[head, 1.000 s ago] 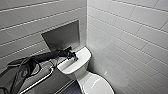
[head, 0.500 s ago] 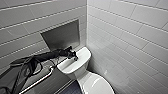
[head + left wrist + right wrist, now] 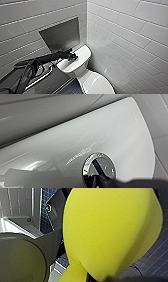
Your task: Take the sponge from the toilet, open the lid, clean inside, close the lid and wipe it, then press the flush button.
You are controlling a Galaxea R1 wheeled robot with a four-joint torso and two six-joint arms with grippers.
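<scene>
Left arm has moved a shade down toward the tank top since a second ago; camera framing slightly shifted.

Head view: left claw sits over the tank of the toilet, roughly mid-tank. The tank's long axis runs from 8 to 2 o'clock. The lid lies shut, at about 5 o'clock from the claw. A grey wall panel is at 11 o'clock.

Left wrist view: the flush button, metal-rimmed, is set in white ceramic, and a dark part of the claw crosses its face, seemingly touching. We cannot tell whether this claw is wide or narrow.

Right wrist view: the sponge hangs close over blue floor tile, and we judge the right claw is gripping it.

Our read: the button lies directly under the left claw, so the left arm is the nearer one and the press is straight down.
</scene>
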